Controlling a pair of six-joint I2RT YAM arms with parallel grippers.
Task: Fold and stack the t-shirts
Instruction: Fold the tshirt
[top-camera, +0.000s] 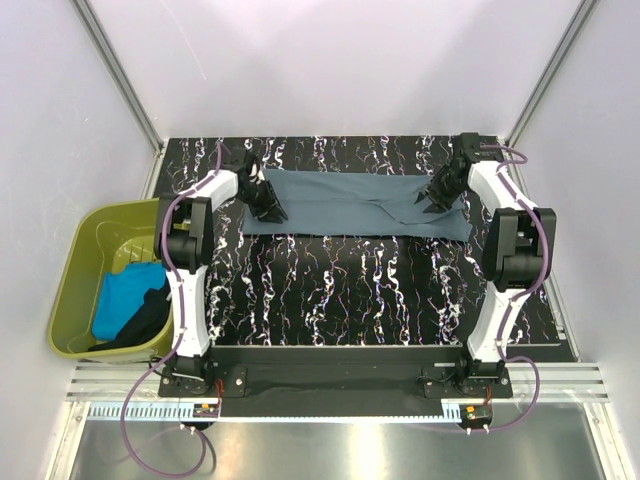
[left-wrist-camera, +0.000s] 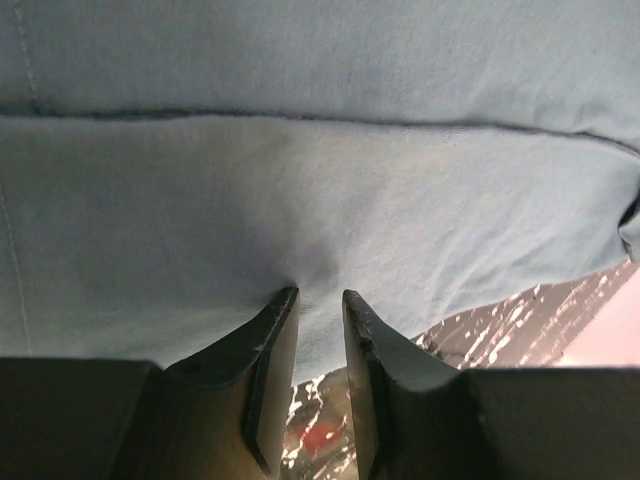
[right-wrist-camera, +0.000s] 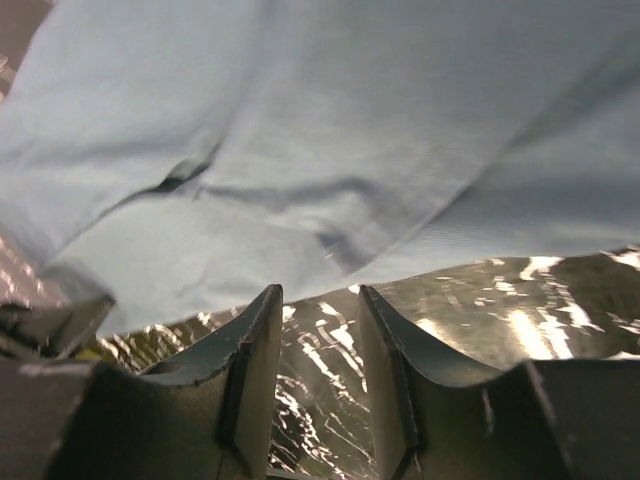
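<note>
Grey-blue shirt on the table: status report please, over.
Left claw at grey-blue shirt edge, grip unclear. Right claw open at the opposite edge. Shirt spread wide, wrinkled near right claw. Nothing on it.

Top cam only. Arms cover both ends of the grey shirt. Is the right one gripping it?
Observer: No. The right fingers stand apart over the shirt. The shirt carries on far beyond their tips.
Operator: Left?
Observer: The left fingers are narrowly apart. The shirt's edge runs straight and flat just below the tips. I can't tell if it's pinched.
Operator: Cloth flat at the right end?
Observer: Not quite. A fold there lifts off the layer below, with a dark pocket under it.
</note>
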